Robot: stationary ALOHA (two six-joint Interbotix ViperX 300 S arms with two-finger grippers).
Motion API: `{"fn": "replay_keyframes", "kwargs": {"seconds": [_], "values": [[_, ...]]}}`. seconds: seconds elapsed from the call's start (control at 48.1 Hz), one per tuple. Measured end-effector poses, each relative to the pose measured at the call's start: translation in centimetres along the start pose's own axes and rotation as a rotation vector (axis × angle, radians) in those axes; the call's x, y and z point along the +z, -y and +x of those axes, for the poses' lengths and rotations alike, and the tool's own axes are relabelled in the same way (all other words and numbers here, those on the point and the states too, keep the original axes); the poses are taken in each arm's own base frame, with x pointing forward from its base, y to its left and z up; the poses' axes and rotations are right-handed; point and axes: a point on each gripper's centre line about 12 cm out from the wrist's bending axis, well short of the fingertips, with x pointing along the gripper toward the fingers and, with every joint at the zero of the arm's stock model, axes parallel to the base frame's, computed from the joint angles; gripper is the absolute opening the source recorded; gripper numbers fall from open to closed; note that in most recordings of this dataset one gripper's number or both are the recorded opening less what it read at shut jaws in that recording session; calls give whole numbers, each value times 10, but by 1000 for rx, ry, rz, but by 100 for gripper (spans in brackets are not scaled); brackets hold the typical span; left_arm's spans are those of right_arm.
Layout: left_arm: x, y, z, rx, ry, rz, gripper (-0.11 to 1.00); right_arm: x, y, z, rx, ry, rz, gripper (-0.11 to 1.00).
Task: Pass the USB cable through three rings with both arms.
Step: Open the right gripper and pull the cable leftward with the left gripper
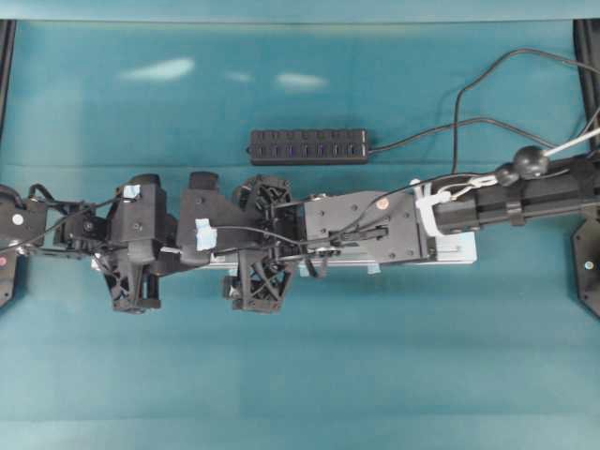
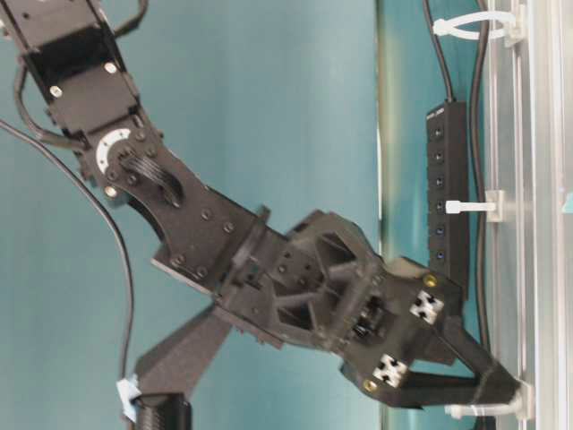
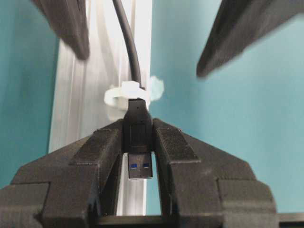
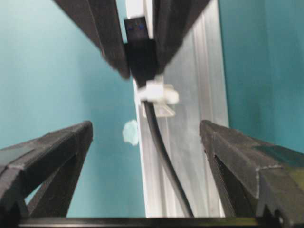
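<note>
Here no writing reads; the USB cable (image 3: 137,128) plug shows blue inside.

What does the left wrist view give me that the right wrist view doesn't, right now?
Nothing of note; both show the USB cable's plug, its metal tip with blue insert, clamped in the left end effector.

Both: the right end effector standing wide open, apart from the cable on both sides.

Both: the cable running through the white ring on the aluminium rail, with the plug just past it, over the teal table.
</note>
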Motion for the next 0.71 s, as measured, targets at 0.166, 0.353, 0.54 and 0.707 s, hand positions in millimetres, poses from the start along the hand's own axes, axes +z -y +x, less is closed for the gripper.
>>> {"fn": "replay_keyframes", "kwargs": {"seconds": [0.166, 0.353, 0.54, 0.707], "values": [[-3, 0, -7, -1, 3, 1, 24, -6, 2, -7, -3, -6, 1, 82], [-6, 1, -14, -2, -3, 4, 24, -14, 6, -17, -3, 1, 5, 82], [-6, 0, -19, 0, -17, 1, 24, -20, 11, -30, -3, 25, 12, 82], [-4, 1, -24, -1, -15, 4, 24, -24, 15, -42, -2, 57, 18, 82]]}}
